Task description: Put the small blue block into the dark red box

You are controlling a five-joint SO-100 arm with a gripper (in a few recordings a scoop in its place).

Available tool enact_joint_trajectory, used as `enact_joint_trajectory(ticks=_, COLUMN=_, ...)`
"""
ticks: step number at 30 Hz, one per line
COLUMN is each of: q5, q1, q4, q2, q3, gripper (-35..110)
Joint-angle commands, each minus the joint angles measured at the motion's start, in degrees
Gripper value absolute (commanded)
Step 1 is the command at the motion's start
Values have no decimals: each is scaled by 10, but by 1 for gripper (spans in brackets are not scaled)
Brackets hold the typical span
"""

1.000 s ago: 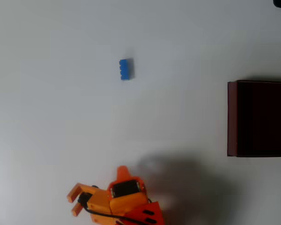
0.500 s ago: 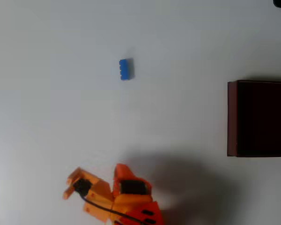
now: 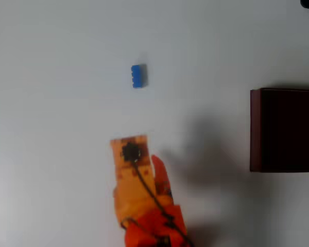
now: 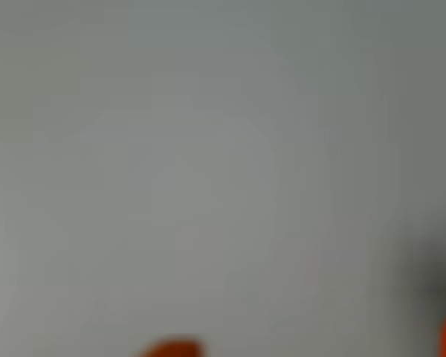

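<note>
The overhead camera looked straight down on the white table (image 3: 51,128) from well above. The wrist camera faced the same tabletop from close by, so blurred that little could be made out.

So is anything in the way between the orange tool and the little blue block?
No. In the overhead view only bare white table lies between the tool and the small blue block. The stretch from the block to the dark red box is bare too.
</note>
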Motion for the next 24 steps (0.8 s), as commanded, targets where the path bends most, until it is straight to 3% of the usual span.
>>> enact_joint_trajectory(ticks=1, q5=21, q1=0, q4=58, q2=-269, q3=-249, gripper=17)
enact_joint_trajectory(ticks=10, q5=105, q1=1, q4=62, q2=-461, q3=-413, gripper=19)
enact_joint_trajectory(ticks=14, q5=101, q1=13, q4=22, q2=-491, q3=-425, gripper=20)
enact_joint_trajectory(ticks=24, q5=105, q1=13, q4=32, q2=-635, q3=-525, gripper=19)
